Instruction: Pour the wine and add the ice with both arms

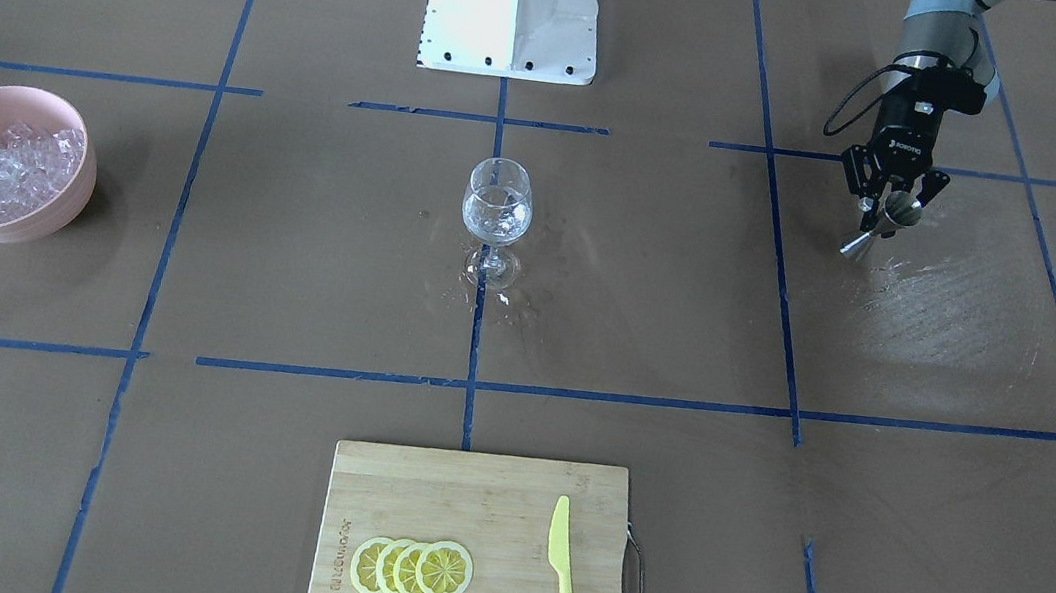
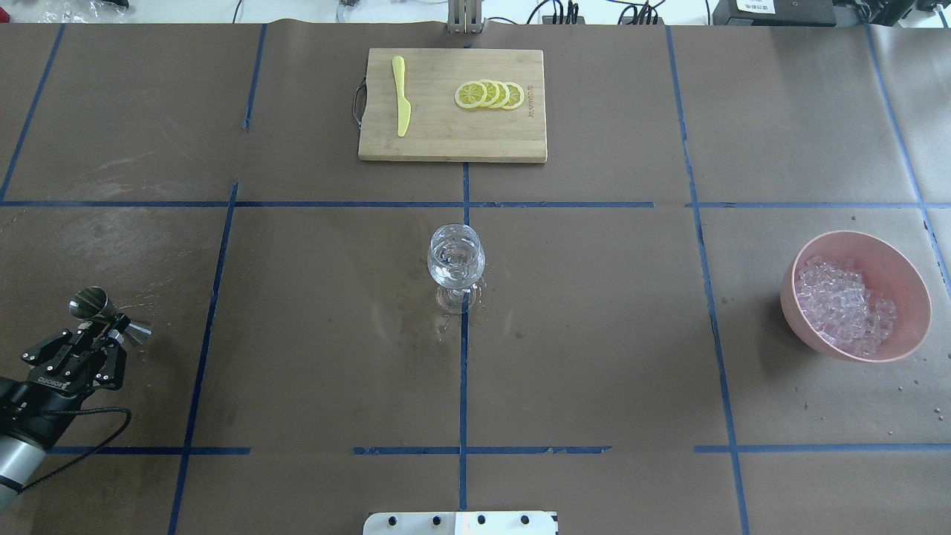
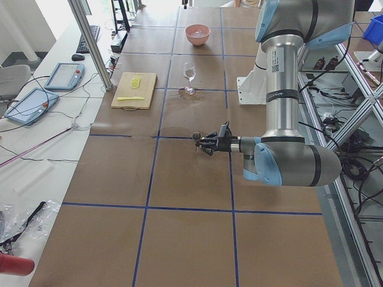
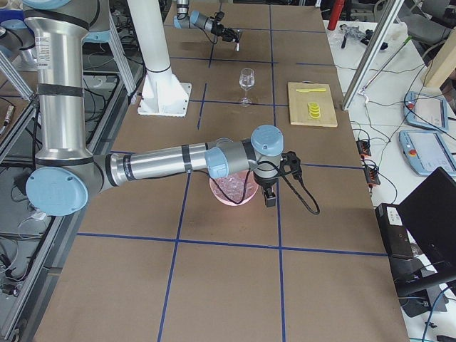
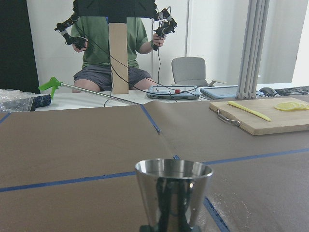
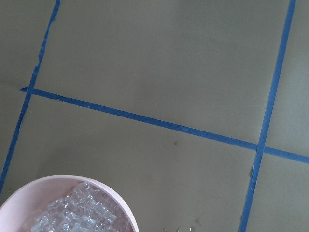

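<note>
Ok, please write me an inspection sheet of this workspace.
Surface: table papered brown, blue tape grid; wet spots round the glass foot.
Job's things: a clear wine glass; ice in the pink bowl; jigger held.
Clutter: board with lemon slices and a yellow knife.
Claws: left claw shut on jigger; right claw near the bowl, open.
Cables: black cable loops off the left wrist.
Surroundings: seated operator; tablets beside the table.
</note>
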Robot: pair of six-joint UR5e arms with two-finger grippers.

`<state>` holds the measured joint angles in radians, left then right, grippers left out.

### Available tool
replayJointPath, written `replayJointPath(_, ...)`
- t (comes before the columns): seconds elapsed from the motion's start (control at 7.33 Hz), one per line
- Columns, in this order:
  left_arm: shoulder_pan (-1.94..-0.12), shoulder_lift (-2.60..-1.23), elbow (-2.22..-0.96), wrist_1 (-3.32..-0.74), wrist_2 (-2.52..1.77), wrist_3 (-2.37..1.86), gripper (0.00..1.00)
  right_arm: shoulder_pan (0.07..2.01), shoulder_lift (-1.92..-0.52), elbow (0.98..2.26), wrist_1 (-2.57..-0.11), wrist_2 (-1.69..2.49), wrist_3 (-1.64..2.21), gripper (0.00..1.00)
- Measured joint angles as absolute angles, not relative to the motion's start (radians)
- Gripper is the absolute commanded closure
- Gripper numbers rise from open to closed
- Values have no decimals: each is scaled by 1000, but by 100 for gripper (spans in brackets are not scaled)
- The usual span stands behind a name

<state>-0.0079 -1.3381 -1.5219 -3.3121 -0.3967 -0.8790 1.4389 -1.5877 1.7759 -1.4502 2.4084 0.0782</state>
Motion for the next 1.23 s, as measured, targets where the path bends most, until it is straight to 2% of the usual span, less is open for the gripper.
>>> replayJointPath(0.55, -6, -1357, -1496, -3313, -397, -880, 71, 1439, -1588, 1776, -1451, 2408, 78, 0)
replayJointPath(1.23, 0, -1376, -1458, -3312, -400, -899, 63, 1439, -1588, 1782, -1451, 2408, 80, 0)
